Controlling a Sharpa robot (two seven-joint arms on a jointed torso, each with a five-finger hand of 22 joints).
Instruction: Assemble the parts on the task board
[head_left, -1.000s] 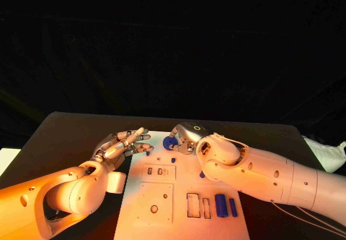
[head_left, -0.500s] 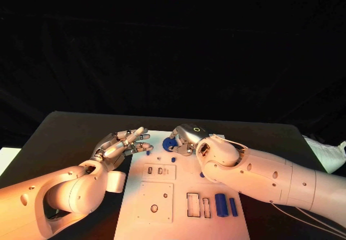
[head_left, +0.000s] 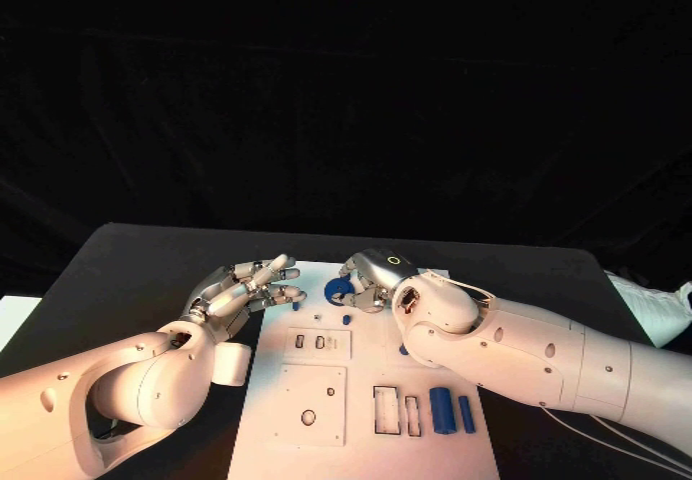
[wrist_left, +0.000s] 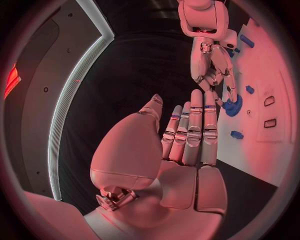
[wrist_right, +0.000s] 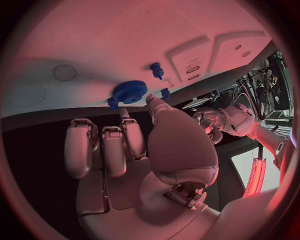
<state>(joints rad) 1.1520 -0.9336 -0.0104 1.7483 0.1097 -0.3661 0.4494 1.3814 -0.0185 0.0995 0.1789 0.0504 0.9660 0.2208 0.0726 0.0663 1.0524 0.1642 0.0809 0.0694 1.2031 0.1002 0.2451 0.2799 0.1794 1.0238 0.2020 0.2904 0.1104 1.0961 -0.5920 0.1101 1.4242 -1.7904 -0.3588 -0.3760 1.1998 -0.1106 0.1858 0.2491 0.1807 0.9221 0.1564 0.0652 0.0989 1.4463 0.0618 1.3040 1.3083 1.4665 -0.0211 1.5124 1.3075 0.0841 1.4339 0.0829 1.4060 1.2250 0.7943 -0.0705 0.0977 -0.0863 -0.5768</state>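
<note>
1. Right now the right hand (head_left: 378, 275) has its fingertips (wrist_right: 152, 101) on a round blue gear (wrist_right: 130, 91). The thumb and one finger seem to pinch it, and the other fingers are curled beside it. The gear is at the far end of the task board (head_left: 325, 395), at about 12 o'clock on the board in the head view.
2. The left hand (head_left: 242, 288) holds nothing. Its fingers (wrist_left: 195, 125) are straight and close side by side, with the thumb a little apart. It hovers at the board's far left corner, at about 10 o'clock, near the gear but not touching it.
3. Just beside the gear a small blue peg (wrist_right: 156, 70) stands on the board, and one more little blue piece (wrist_left: 236, 134) sits near it.
4. At about 5 o'clock on the board two long blue bars (head_left: 451, 411) lie side by side. Next to them are two slots (head_left: 397, 411) with nothing in them.
5. More holes show in the middle: two small slots (head_left: 310, 342) and one oval hole (head_left: 307, 417).
6. I think the job is near its start. The gear is being set, but I cannot tell if it is all the way down. The bars look like they are waiting for their slots.
</note>
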